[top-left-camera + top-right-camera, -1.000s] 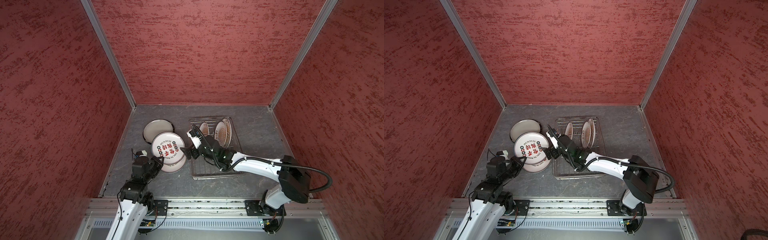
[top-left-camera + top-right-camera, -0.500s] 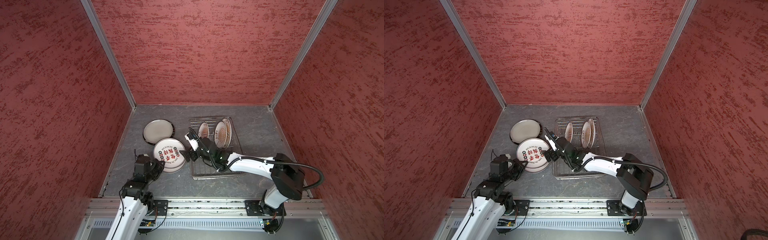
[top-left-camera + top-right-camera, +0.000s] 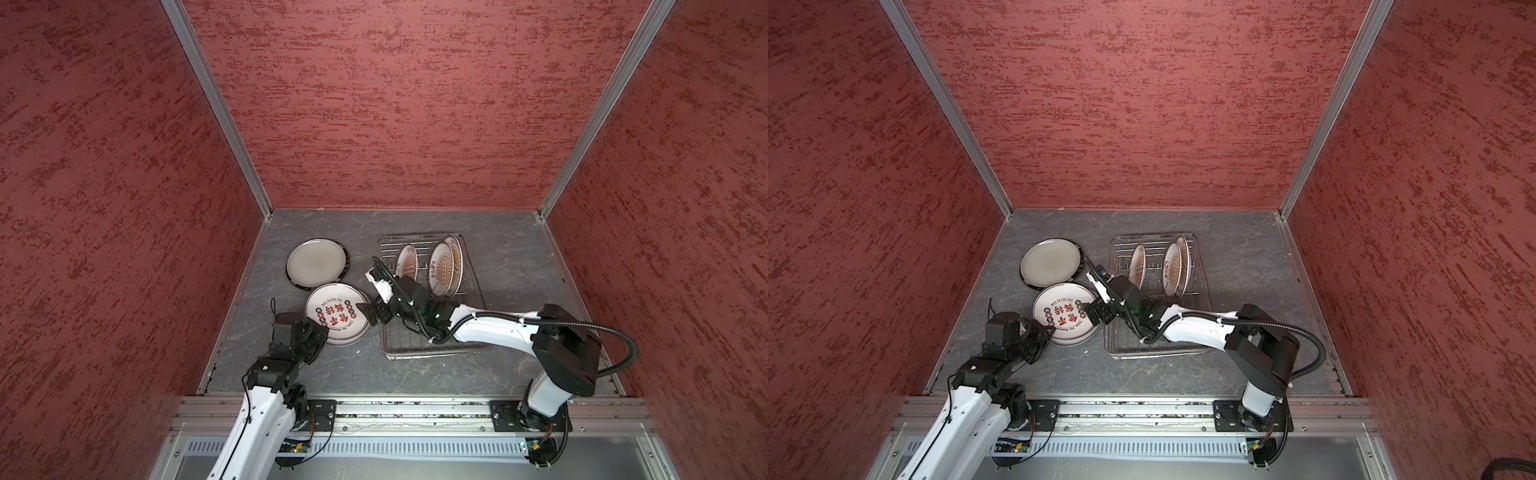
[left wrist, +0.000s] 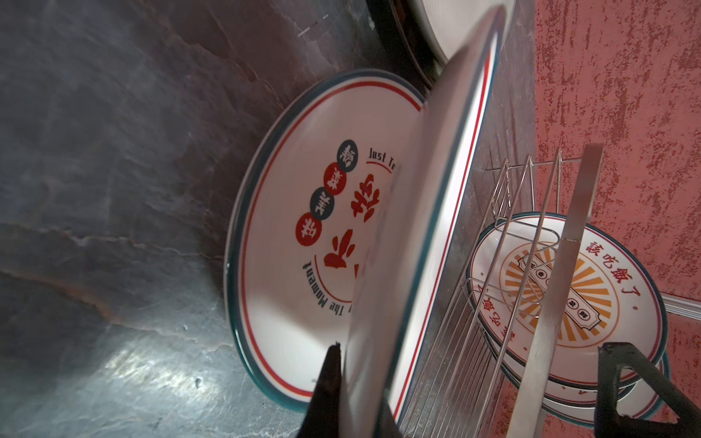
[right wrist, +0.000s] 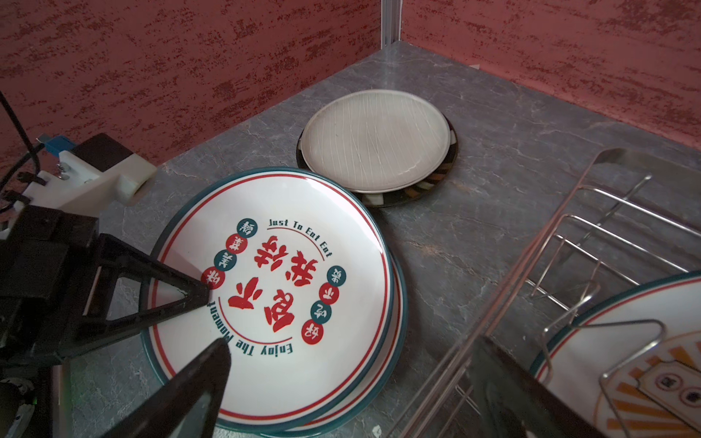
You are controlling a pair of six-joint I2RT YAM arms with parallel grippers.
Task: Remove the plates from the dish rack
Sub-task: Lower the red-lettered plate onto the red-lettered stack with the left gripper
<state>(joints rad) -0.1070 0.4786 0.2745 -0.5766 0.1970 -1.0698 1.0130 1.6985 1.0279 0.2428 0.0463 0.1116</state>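
Note:
My left gripper [image 3: 323, 332] [image 4: 360, 379] is shut on the near rim of a white plate with red characters [image 3: 337, 313] [image 3: 1065, 313] [image 5: 280, 273]. That plate lies slightly tilted over a matching plate [image 4: 303, 235] on the table. My right gripper [image 3: 370, 309] [image 5: 352, 345] stands open at the plate's right edge, holding nothing, one finger over the plate and one over the dish rack [image 3: 432, 345] [image 3: 1154, 349]. Three sunburst plates [image 3: 441, 268] [image 3: 1173, 268] stand upright in the rack's far half.
A large off-white plate [image 3: 316, 261] [image 5: 375, 140] lies on a dark-rimmed plate by the left wall, just behind the red-character stack. Red walls close in the left, back and right. Bare grey table [image 3: 519, 266] lies right of the rack.
The red-character plate has come down and toward the front onto the matching plate, still in my left gripper. My right gripper stayed open and followed at the plate's right edge.

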